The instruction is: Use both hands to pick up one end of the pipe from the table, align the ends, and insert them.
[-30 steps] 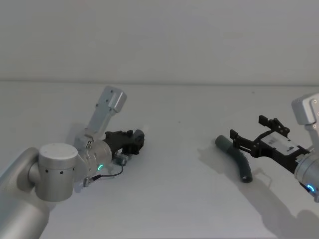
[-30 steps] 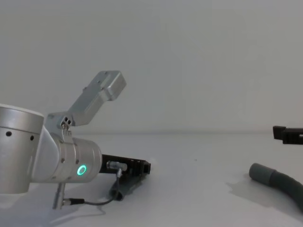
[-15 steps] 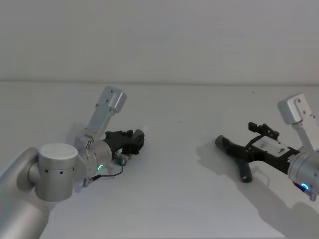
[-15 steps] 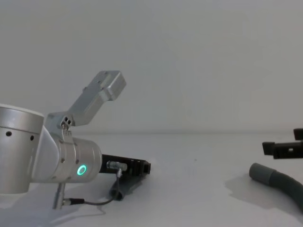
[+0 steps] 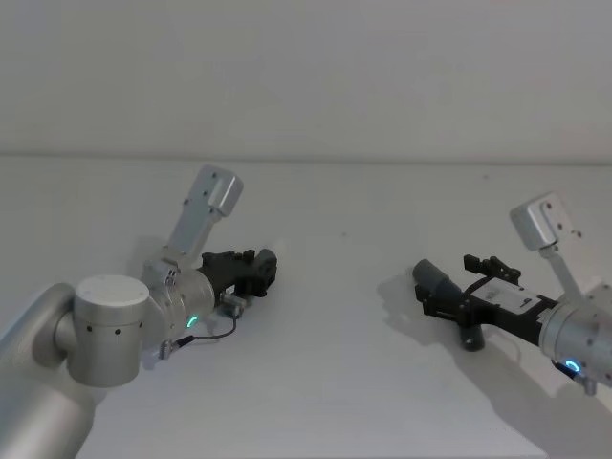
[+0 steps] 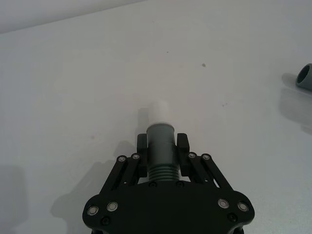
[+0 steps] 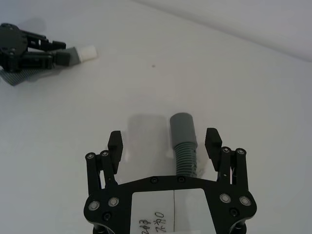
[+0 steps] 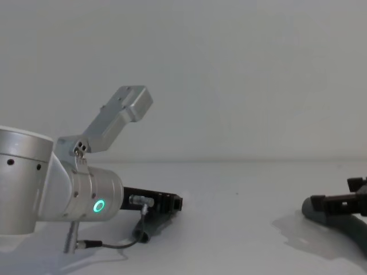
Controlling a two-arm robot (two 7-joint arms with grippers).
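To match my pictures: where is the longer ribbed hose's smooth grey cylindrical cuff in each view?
Head: cuff right of centre.
Chest: low right.
Left wrist: far off, at the edge.
Right wrist: between the right gripper's open fingers.
Landmark: black left gripper holding the short grey hose.

On the table (image 5: 335, 382), my short hose piece (image 6: 161, 144) lies left, the longer hose piece (image 5: 432, 278) well apart, right.

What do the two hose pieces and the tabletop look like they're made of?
Short dark grey ribbed hose piece in the left gripper: likely flexible plastic or rubber, matte, corrugated; its white tip looks smooth hard plastic. Longer grey ribbed hose piece between the open right gripper: same. White table: matte, perhaps laminate.
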